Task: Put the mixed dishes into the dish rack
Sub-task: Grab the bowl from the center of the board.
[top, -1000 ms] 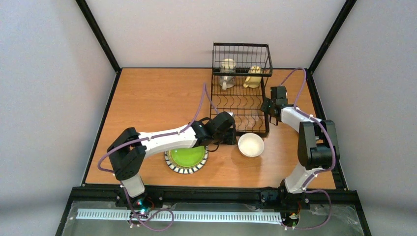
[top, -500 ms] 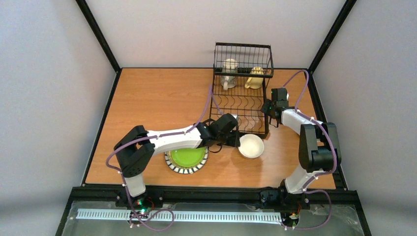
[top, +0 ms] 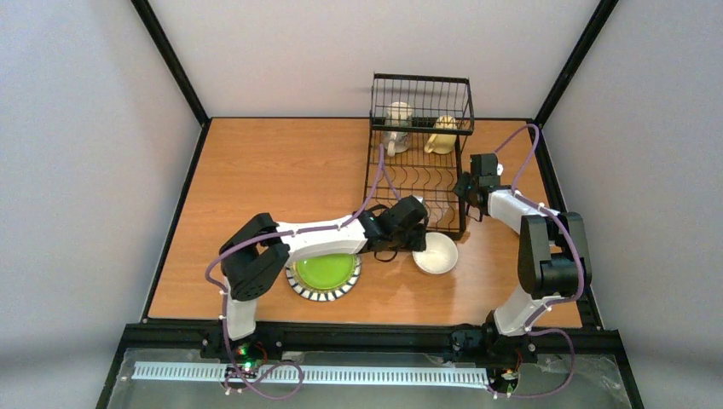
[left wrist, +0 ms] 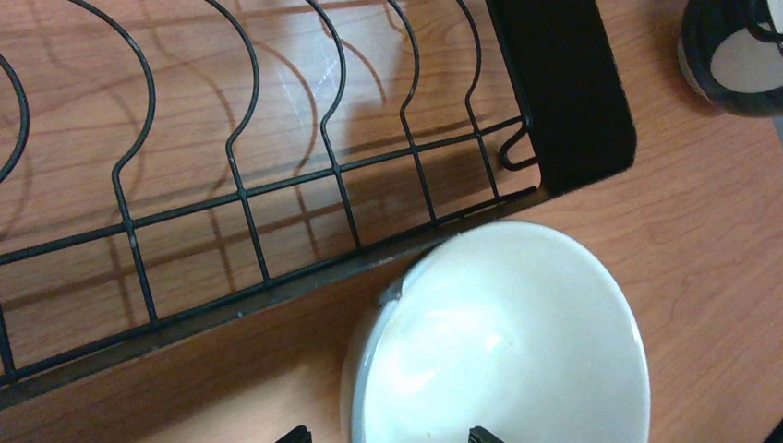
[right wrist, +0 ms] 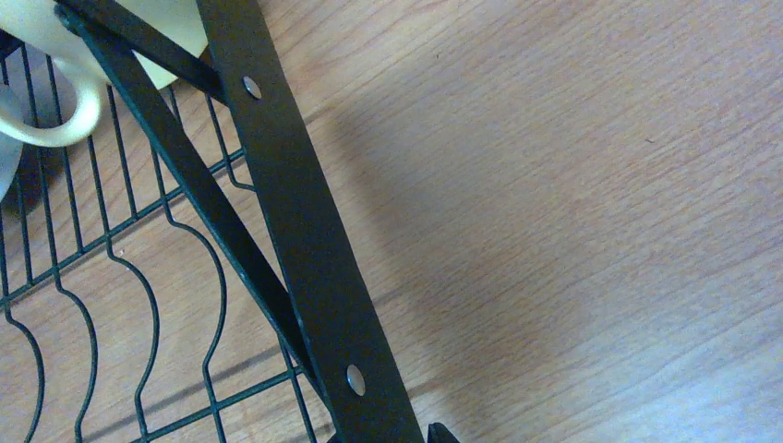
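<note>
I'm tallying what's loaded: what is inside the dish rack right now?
Two mugs at its far end, partly covered by basket wires: a white mug and a cream mug. The slotted base looks bare.

Only two black fingertips point(left wrist: 478, 434) of the left gripper point(left wrist: 386, 436) poke in at the bottom edge. That edge also cuts the bowl point(left wrist: 499, 341) on the side nearest the claw. Ahead, the dish rack point(left wrist: 572, 92) runs off top and left. Ahead and right, a dark rounded thing point(left wrist: 729, 55) is clipped by the corner and unidentifiable. The right gripper point(top: 468, 192) shows its own camera one dark sliver, so its jaw spacing cannot be told. Ahead-left of it a cream mug point(right wrist: 152, 20) is mostly cropped. Overhead, the left arm point(top: 315, 239) covers part of the plate point(top: 328, 274).
</note>
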Available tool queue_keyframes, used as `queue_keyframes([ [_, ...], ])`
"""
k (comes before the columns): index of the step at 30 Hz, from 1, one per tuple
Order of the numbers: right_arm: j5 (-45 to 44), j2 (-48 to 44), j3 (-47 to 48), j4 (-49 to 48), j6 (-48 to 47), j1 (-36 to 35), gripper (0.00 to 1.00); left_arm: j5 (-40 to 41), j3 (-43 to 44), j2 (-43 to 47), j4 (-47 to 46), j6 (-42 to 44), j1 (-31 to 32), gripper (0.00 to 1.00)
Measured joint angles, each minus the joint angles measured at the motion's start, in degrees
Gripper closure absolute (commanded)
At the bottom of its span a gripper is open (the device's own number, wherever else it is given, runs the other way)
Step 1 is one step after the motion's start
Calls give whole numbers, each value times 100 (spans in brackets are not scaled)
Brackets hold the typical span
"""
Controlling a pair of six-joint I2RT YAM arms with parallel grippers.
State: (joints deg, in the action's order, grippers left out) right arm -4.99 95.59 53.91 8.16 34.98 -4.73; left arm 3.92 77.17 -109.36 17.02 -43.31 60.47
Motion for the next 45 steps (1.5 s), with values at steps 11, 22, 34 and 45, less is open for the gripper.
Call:
queue_keyframes([
  [11, -70, -57, -87, -7, 173, 20, 36, 527, 120, -258, 236, -186, 9, 25],
  [22, -81, -284, -201, 199, 125, 24, 33, 658, 208, -348, 232, -232, 74, 65],
  [34, -166, -551, -201, 501, 39, 24, 33, 649, 337, -555, 289, -140, 138, 100],
  [45, -304, -861, -201, 638, -15, 59, 32, 726, 339, -546, 302, -140, 177, 100],
])
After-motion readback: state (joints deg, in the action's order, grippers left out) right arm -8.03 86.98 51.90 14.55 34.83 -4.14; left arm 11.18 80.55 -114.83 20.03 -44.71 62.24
